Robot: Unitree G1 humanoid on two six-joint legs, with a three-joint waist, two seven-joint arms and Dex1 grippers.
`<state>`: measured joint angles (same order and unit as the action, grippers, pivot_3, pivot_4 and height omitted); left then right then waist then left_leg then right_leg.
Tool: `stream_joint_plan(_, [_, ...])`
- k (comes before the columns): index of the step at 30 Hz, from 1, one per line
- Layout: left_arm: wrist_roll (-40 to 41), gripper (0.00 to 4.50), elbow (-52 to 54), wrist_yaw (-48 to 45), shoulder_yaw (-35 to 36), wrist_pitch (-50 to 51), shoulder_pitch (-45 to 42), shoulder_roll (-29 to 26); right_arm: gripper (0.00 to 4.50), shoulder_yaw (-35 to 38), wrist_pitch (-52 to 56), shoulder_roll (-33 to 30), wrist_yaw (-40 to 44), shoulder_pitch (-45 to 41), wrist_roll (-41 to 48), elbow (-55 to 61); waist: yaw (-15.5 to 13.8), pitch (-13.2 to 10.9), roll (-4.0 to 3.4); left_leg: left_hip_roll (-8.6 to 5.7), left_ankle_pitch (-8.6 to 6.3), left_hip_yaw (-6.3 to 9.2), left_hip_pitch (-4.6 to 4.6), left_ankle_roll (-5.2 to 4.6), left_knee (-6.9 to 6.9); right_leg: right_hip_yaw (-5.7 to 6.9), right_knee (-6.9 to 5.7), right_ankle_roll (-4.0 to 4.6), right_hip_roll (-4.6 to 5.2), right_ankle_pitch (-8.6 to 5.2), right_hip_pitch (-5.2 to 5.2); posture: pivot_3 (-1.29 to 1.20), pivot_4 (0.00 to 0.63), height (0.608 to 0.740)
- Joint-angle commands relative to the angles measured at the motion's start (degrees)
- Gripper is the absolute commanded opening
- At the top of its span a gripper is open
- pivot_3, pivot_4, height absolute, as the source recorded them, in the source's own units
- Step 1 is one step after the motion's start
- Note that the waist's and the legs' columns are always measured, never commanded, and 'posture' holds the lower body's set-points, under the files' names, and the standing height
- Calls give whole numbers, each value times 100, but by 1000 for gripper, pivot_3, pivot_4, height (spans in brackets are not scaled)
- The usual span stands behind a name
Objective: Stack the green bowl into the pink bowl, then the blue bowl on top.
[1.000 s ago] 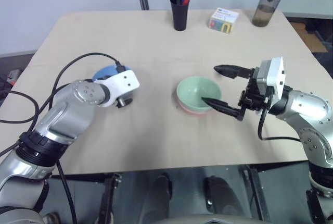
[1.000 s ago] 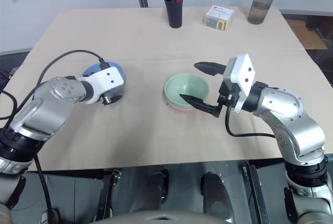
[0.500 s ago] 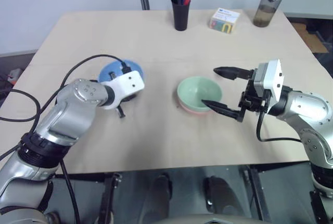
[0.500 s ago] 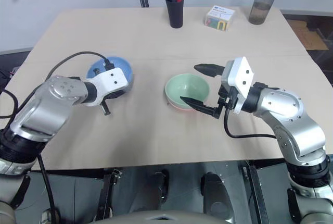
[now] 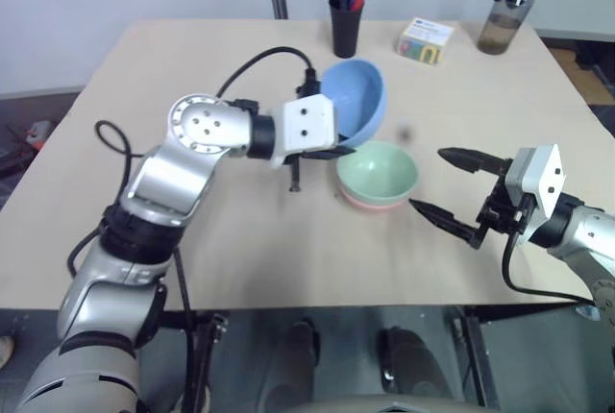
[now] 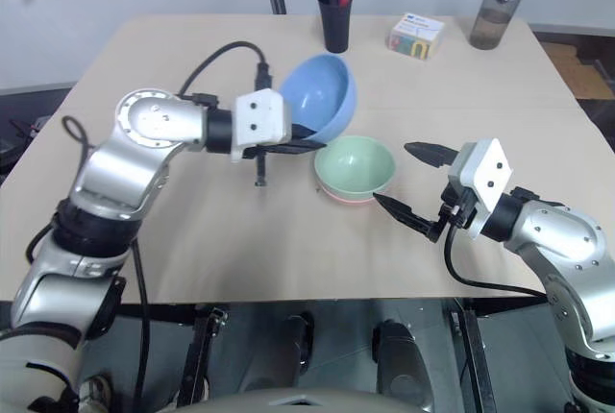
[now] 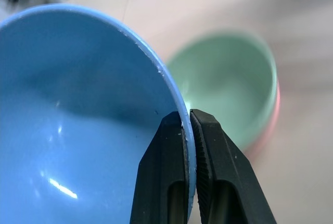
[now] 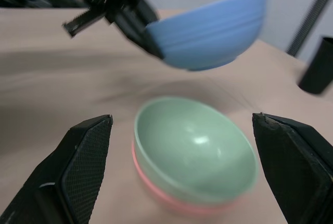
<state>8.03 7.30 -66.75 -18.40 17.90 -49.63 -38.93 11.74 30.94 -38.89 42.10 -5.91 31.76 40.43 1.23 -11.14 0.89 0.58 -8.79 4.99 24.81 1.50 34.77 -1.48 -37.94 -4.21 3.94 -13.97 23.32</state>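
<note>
Clamped shut on the rim of the blue bowl (image 5: 353, 98), the left gripper (image 7: 187, 130) has one finger inside the wall and one outside, while the right gripper (image 5: 459, 194) hangs empty with its jaws spread wide, just beside the nested bowls on the side toward the table's right edge. A second ago the blue bowl sat on the table (image 5: 192, 250) toward its left edge, with the left gripper only coming onto it; now it is lifted clear and carried across to the middle, hanging in the air just behind and slightly left of the green bowl (image 5: 379, 172). The green bowl already sits inside the pink bowl (image 5: 373, 204), so only the last placement seems left. The blue bowl is round, with no long axis to speak of; it hangs tilted, its mouth turned up and toward the left arm, so it will likely need levelling before it goes down.
</note>
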Motion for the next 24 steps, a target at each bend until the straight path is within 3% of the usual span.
stream_joint_plan(1, [19,298,-249,-394,-85,-361,-142,86,4500,178,-62,-56,-161,23,81,340,73,0,0,1,0,0,-1,0,0,-1,-2,0,0,0,0,0,150,740])
stream_joint_plan(2, [54,298,-280,-498,-100,-430,-126,116,4500,168,-63,-60,-185,39,79,359,85,0,0,3,0,1,-2,0,-1,0,-4,0,-3,0,1,0,150,740])
stream_joint_plan(4, [121,814,-293,-572,-93,-432,-81,178,4500,125,-66,-57,-230,55,67,383,99,0,0,6,0,3,-3,0,-1,1,-6,0,-6,0,1,0,150,740])
stream_joint_plan(12, [159,4229,-296,70,452,-139,117,340,4500,34,-149,-204,-77,-26,23,177,83,0,0,3,0,4,1,-1,7,1,-5,-1,-3,1,-1,0,150,740])
stream_joint_plan(17, [344,4229,239,1287,1497,210,1104,502,4500,-126,-270,-411,291,-202,-78,-370,115,0,-1,5,0,4,-5,-1,5,-1,-7,-2,-4,1,-1,0,150,740])
stream_joint_plan(24, [1463,4370,1381,1504,2759,1551,2681,160,4500,-137,-400,-572,931,-599,-18,-1496,108,-1,1,3,-1,5,-7,-1,12,2,-3,-3,-1,3,-12,0,150,740])
